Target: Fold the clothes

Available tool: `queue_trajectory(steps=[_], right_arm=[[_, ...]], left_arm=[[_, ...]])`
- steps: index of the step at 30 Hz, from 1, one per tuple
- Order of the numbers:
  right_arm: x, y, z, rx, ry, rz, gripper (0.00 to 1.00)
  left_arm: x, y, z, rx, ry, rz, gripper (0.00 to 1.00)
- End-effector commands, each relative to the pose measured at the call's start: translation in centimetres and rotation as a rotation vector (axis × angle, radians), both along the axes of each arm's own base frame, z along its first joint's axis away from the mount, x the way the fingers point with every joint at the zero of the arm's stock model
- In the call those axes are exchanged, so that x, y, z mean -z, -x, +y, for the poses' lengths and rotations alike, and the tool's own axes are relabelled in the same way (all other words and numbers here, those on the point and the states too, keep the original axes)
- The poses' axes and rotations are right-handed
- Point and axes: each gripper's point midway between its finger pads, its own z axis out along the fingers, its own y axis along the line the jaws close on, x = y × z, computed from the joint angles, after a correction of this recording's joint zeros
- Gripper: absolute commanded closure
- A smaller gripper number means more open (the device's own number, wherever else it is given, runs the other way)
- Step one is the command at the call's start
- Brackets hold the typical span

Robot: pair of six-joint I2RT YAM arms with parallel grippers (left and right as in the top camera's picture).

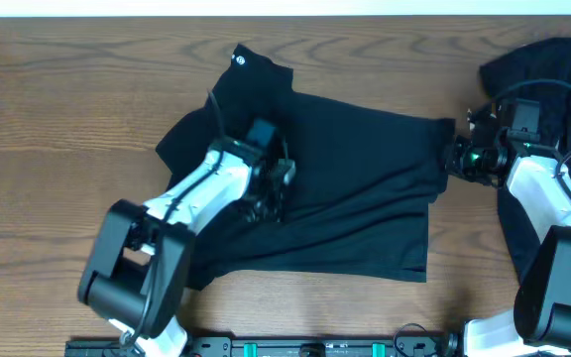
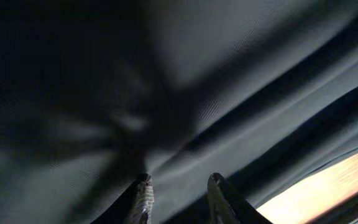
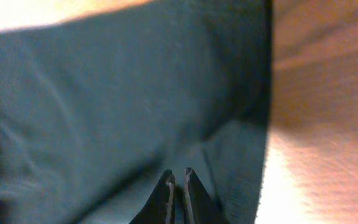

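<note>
Black clothes (image 1: 365, 188) lie on the bench (image 1: 57, 109) — left hand (image 2: 180, 190), part-open, moves over bunched fabric mid-garment; right hand (image 3: 177, 180), closed, sits at the hem.

dark clothes (image 3: 123, 106) fill most of the frame, with soft folds at lower left. the straight hemmed edge runs top to bottom on the right. wood table (image 3: 319, 93) shows along the right side and in a strip at upper left. right gripper (image 3: 176, 182) sits bottom centre over the fabric, jaws practically together. too blurred to tell if fabric is pinched.
</note>
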Motion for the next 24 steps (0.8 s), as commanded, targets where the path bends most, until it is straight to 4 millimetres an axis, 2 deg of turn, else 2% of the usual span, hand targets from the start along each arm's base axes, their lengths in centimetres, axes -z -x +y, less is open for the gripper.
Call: queue_trajectory(steps=[1, 4, 7, 10, 16, 21, 24], right_arm=[[-0.8, -0.3, 0.9, 0.057, -0.131, 0.002, 0.96], [-1.1, 0.1, 1.9, 0.060, -0.201, 0.024, 0.99], [-1.3, 0.6, 2.6, 0.043, -0.242, 0.043, 0.99], [-1.4, 1.0, 2.8, 0.020, -0.235, 0.063, 0.99], [-2.9, 1.7, 4.5, -0.116, -0.183, 0.089, 0.99], [-4.4, 2.0, 5.8, -0.190, -0.082, 0.129, 0.99], [-5.4, 1.9, 7.5, -0.245, -0.049, 0.124, 0.99]], left_arm=[[-5.7, -4.7, -0.9, 0.010, 0.086, -0.222, 0.67], [-6.9, -8.2, 0.4, -0.038, 0.054, -0.356, 0.66], [-6.2, -10.7, 2.7, -0.096, -0.016, -0.414, 0.66], [-4.5, -12.5, 4.5, -0.099, -0.040, -0.427, 0.67], [-0.6, -15.1, 7.3, -0.150, -0.067, -0.414, 0.81], [2.3, -16.1, 8.4, -0.165, -0.080, -0.398, 0.88], [4.7, -16.5, 9.4, -0.176, -0.109, -0.382, 0.90]])
